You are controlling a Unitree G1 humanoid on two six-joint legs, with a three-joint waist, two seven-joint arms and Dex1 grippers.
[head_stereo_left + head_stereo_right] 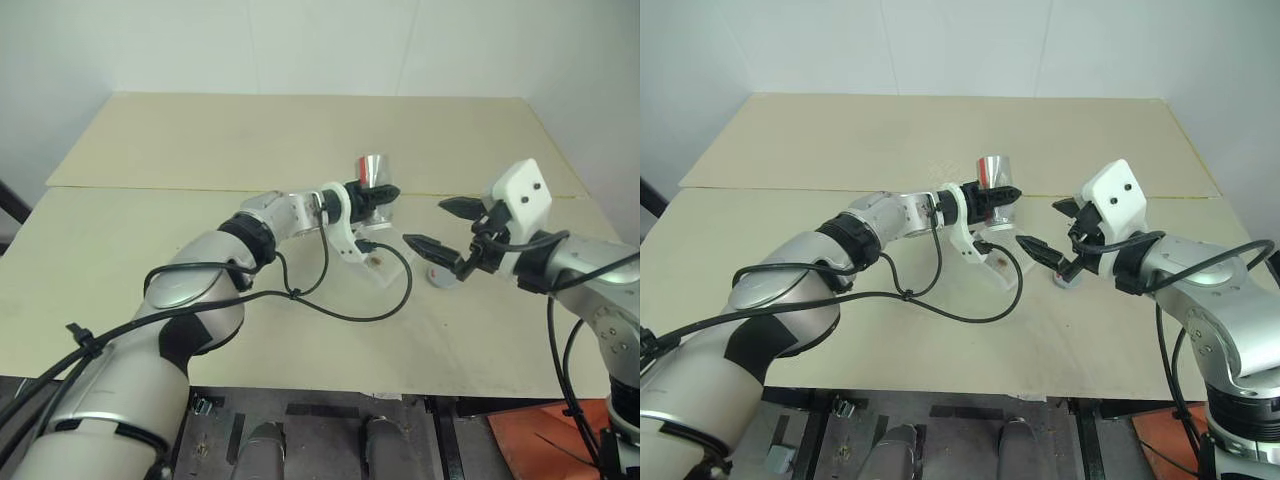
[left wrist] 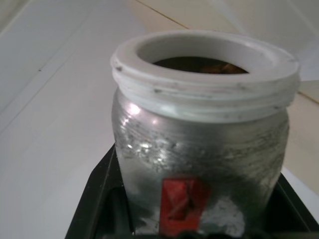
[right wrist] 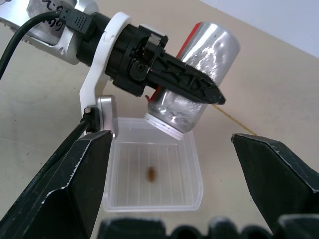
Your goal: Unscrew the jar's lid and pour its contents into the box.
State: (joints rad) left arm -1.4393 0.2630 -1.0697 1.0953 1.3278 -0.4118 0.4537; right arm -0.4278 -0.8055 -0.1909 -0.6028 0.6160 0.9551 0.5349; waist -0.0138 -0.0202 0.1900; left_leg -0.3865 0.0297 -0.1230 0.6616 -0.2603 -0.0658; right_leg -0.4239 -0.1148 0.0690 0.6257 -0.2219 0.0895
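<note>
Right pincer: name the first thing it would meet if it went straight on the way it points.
Probably the box: the open right pincer aims at it, a brown piece inside. The jar, mouth tilted down and clamped in the left pincer, hangs just above that line, so depth is uncertain.

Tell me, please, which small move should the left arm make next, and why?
Probably tilt the jar back upright and move it away. The left gripper holds it mouth-down over the box, and a brown piece already lies in the box, so the pour looks done.
</note>
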